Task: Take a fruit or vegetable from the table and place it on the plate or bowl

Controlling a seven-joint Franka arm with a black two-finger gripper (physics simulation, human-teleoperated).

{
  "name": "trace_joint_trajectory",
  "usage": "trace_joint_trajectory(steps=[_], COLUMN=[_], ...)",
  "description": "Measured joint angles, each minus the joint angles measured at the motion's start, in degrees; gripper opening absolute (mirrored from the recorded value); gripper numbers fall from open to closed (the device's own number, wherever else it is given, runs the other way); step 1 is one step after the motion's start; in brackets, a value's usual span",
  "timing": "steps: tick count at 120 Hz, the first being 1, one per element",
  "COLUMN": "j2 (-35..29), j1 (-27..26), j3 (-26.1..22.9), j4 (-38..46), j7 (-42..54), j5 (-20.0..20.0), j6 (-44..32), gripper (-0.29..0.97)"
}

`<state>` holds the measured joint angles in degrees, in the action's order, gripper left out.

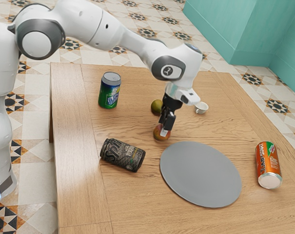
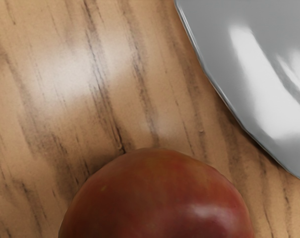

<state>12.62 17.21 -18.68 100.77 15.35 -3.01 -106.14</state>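
So the arm reaches in from the exterior view's left and the hand is right down on top of a reddish fruit, looks like an apple or maybe a peach. Honestly I can't tell whether the hand has closed on it or is just sitting over it, since from this angle the black part blends together. The fruit looks like it's on the table, just beside the edge of the flat grey plate, on the side of the plate nearer the arm. The wrist view agrees: the red fruit sits directly under the hand, with bare wood around it and the plate's rim near but not touching it. There's other stuff on the table too. A second, olive-green fruit sits just behind the hand, and a small white cup is off toward the exterior view's right of it. A green can stands upright, a dark can lies on its side near the plate, and an orange can lies out by the far right edge.
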Motion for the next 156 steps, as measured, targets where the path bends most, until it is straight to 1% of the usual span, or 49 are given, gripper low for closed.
trace_joint_trajectory(steps=[70,80,101,116,121,127,134,142,149,156], j2=[2.3,2.5,2.4,1.5,1.3,1.2,1.8,4.4,9.2,13.0], j1=[0.7,0.8,0.8,0.3,0.2,0.0,0.0,-0.1,-0.5,-0.9], j3=[-0.6,-0.5,-0.6,-0.7,-1.1,-2.3,-5.1,-9.7,-15.7,-19.5], j4=[0.1,0.1,0.0,-0.3,-2.3,-6.2,-12.4,-19.4,-26.5,-30.6], j7=[0.3,0.3,0.1,-0.4,-0.6,-1.1,-1.7,-2.5,-3.4,-4.2], j5=[-0.6,-0.7,-0.4,0.4,1.3,3.0,5.6,9.4,13.9,17.7], j6=[-1.2,-1.2,-1.3,-0.8,0.0,1.9,4.9,8.5,11.9,14.6], gripper=[0.67,0.61,0.38,0.33,0.30,0.30,0.31,0.31,0.32,0.32])
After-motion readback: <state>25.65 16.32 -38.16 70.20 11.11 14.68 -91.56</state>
